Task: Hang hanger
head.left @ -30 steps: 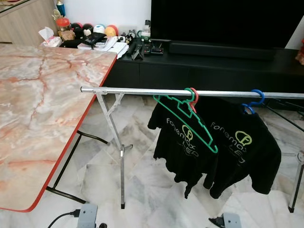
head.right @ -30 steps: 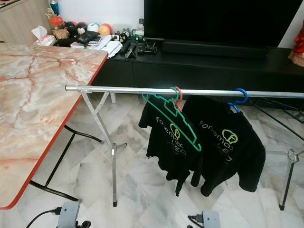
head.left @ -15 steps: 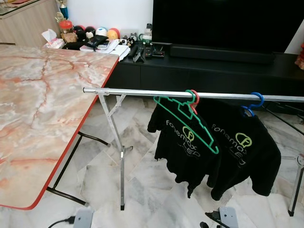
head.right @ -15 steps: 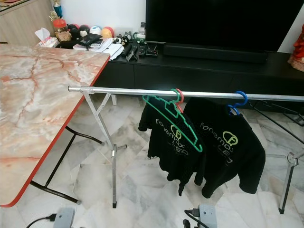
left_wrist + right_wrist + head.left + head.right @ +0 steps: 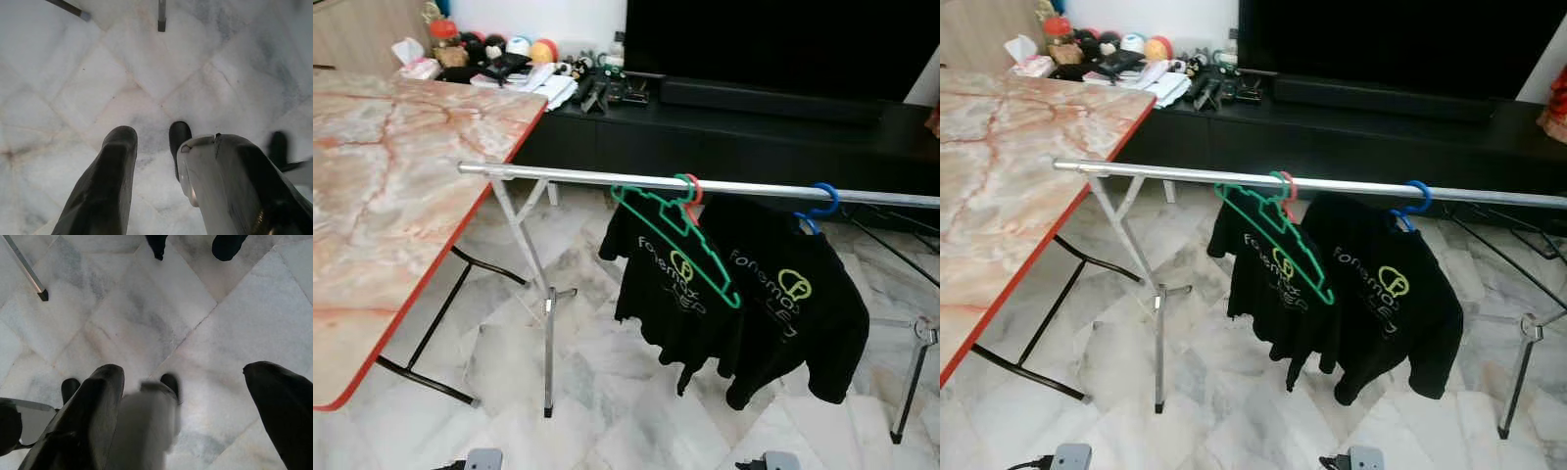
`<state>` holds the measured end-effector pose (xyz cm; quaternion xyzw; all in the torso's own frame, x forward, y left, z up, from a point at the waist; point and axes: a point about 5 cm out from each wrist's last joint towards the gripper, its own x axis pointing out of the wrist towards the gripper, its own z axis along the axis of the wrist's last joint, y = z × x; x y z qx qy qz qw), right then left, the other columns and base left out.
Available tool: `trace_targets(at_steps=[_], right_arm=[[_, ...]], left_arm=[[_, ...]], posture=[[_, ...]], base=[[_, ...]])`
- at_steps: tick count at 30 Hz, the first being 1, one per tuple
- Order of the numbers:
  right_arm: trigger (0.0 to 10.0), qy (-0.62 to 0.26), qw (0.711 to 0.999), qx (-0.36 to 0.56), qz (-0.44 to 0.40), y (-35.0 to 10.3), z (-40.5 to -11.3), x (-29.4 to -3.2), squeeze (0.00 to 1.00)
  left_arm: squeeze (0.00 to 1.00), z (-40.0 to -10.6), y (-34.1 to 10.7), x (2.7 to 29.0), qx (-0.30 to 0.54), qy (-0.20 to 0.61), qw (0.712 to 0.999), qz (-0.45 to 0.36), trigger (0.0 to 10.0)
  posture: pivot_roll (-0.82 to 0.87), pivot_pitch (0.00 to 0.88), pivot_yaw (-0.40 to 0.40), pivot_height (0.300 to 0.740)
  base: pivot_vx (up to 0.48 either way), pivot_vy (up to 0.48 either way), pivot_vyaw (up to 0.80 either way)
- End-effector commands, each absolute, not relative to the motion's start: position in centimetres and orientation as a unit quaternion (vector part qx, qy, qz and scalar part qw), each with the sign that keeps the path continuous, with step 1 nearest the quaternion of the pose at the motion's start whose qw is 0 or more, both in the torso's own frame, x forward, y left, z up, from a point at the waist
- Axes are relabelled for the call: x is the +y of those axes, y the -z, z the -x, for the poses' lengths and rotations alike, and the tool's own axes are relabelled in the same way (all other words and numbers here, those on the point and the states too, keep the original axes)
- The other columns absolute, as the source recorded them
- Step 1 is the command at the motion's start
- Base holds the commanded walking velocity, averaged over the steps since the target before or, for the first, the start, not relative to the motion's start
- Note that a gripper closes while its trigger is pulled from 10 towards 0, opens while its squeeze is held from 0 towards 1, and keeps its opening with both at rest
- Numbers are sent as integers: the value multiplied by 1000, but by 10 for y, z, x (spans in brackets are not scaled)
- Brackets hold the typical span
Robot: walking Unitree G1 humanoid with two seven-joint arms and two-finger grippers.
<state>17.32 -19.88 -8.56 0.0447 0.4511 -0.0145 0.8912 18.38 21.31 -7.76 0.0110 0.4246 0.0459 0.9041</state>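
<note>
Your landmark is the silver rail [image 5: 607, 179] of the drying rack. The green hanger [image 5: 675, 228] hangs empty on it near mid-rail, tilted, its hook touching a red hanger [image 5: 694, 191] that carries a black shirt [image 5: 666, 294]. Further along the rail hangs a blue hanger [image 5: 818, 204] with another black shirt [image 5: 798, 304]. Below the rail, your left gripper [image 5: 146, 171] and right gripper [image 5: 181, 411] hang over the marble floor [image 5: 146, 318], both spread apart and holding nothing.

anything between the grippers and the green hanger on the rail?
Nothing visible blocks it. The green hanger already hooks on the rail, tilted, in front of the left black shirt. Both grippers, left and right, hang low and open over bare marble floor.
</note>
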Motion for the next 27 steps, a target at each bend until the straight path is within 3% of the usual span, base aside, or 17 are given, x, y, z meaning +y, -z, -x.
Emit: trace_targets(at_steps=[1,12,27], right_arm=[[10000,24,888,457,-49,88,-166,-203,0],[10000,34,886,459,-54,89,-163,-206,0],[10000,32,894,444,-44,81,-180,-207,0]], left_arm=[[0,-176,82,209,438,-39,898,-8,10000],[0,-169,85,210,446,-40,894,0,10000],[0,-191,77,200,425,-34,905,8,10000]], posture=[[-45,186,1,740],[-47,174,-6,740],[-49,36,-8,740]], base=[[0,0,0],[0,0,0],[0,0,0]])
